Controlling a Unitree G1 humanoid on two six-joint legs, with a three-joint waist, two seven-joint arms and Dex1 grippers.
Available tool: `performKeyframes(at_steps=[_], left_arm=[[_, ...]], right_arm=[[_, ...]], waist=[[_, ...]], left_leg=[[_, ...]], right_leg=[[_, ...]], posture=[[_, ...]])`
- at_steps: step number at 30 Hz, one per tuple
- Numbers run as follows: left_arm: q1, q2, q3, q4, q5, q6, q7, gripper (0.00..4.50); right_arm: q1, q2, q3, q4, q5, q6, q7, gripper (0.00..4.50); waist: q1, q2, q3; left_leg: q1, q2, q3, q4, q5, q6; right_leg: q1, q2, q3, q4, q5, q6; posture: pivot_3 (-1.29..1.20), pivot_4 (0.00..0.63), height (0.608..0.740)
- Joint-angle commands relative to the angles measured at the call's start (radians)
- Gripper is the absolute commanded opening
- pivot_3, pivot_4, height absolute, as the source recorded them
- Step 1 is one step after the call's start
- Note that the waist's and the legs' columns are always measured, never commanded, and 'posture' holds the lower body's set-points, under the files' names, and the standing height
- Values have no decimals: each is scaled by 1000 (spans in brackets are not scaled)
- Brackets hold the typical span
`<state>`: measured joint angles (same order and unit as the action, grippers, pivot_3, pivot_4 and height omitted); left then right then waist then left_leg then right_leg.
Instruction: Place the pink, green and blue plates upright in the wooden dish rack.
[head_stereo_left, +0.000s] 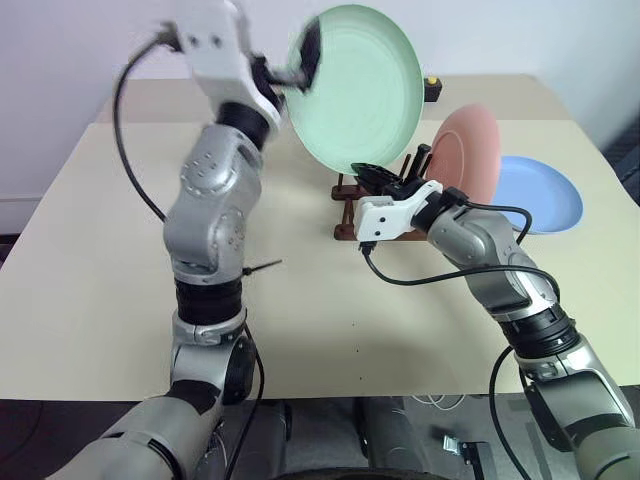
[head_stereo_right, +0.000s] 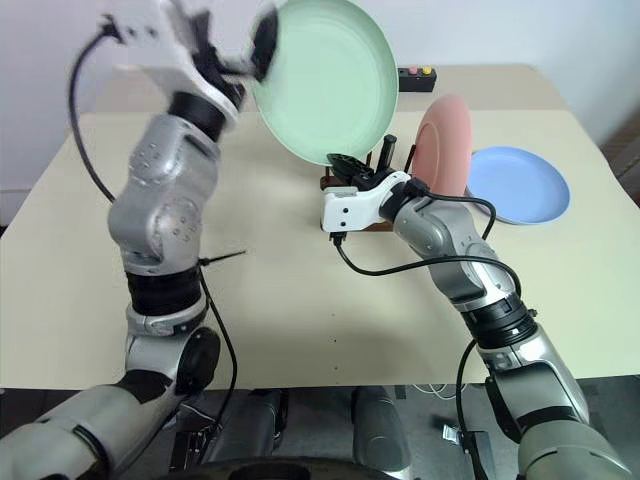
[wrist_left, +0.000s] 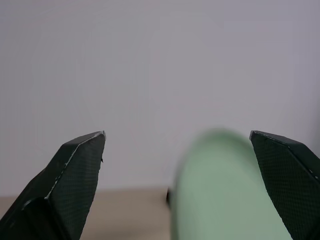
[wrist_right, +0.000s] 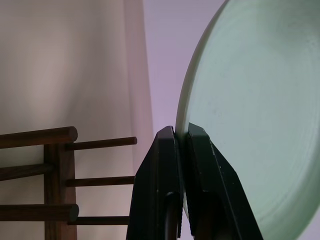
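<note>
I've got the R gripper (wrist_right: 181, 137) pinched on the green plate's (head_stereo_left: 355, 85) lower rim, plate upright above the rack (head_stereo_left: 352, 200). L gripper (wrist_left: 177, 145) stands wide beside the plate's upper edge (no grip). Pink plate (head_stereo_left: 470, 150) stands in the rack; blue plate (head_stereo_left: 540, 195) lies flat on the table (head_stereo_left: 90, 250) to the right.

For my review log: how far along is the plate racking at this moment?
Done: the pink plate stands upright in the wooden dish rack. In hand: the right gripper is shut on the lower rim of the green plate, held upright above the rack; the left gripper is open beside its top edge. Left: seating the green plate, then the blue plate, lying flat on the table.
</note>
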<state>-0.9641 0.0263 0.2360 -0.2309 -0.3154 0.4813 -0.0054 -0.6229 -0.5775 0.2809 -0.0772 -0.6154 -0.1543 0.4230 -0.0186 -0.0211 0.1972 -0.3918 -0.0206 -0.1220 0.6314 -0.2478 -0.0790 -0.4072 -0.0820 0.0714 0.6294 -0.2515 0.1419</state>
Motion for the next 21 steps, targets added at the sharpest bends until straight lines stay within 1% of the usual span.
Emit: performKeyframes(at_steps=[1,3,6,8,9,10,11,12,15,18,21], left_arm=[[-40,69,92,35,-9,-89,34,4456],[-38,136,123,85,18,-129,40,4456],[-9,222,135,160,39,-156,19,4456],[86,322,58,228,93,-147,-102,4456],[162,357,16,235,87,-143,-195,4456],[212,378,-13,238,76,-142,-257,4456],[256,387,-31,229,59,-152,-306,4456],[280,390,-41,223,49,-160,-331,4456],[402,380,-75,164,0,-147,-418,4456],[482,382,-100,109,-47,-120,-493,4456],[609,425,-179,18,-100,-82,-649,4456]], right_arm=[[-24,-8,-65,-30,41,-25,-26,0],[-36,1,-95,-47,102,-34,-14,0],[-45,36,-141,-85,256,-5,41,0],[-41,77,-183,-162,455,87,120,0],[-39,105,-217,-210,584,172,156,0],[-38,122,-241,-243,669,235,180,0],[-34,136,-265,-276,749,306,193,0],[-31,141,-281,-297,796,355,200,0],[15,147,-346,-397,1018,529,214,0],[54,134,-381,-446,1127,627,203,0],[112,120,-448,-456,1232,706,190,0]], waist=[[-1,0,0],[-2,0,0],[-2,0,0],[-3,1,0],[-6,1,0],[-9,2,-1],[-7,2,-1],[-3,1,0],[3,0,0],[2,0,0],[-1,2,-1]], left_leg=[[0,0,0,0,0,0],[1,0,0,0,0,0],[0,0,0,0,0,0],[0,0,0,0,0,0],[1,0,0,-1,0,0],[1,0,0,-1,0,0],[1,0,0,-1,0,0],[1,0,0,-1,0,0],[-1,0,-1,1,0,0],[0,0,-2,0,0,0],[0,0,-1,-1,0,0]], right_leg=[[0,0,0,0,0,0],[0,0,0,0,0,0],[0,0,0,0,0,0],[0,0,0,0,0,0],[0,0,0,0,0,0],[0,0,0,1,0,0],[1,0,0,1,0,0],[1,0,0,1,0,0],[1,0,0,0,0,0],[1,0,-1,1,0,-1],[1,0,0,1,0,-1]], posture=[[0,150,740],[0,150,740],[0,150,740],[0,150,740],[0,150,740],[0,150,740],[0,150,740],[0,150,740],[0,150,740],[0,150,740],[0,150,740]])
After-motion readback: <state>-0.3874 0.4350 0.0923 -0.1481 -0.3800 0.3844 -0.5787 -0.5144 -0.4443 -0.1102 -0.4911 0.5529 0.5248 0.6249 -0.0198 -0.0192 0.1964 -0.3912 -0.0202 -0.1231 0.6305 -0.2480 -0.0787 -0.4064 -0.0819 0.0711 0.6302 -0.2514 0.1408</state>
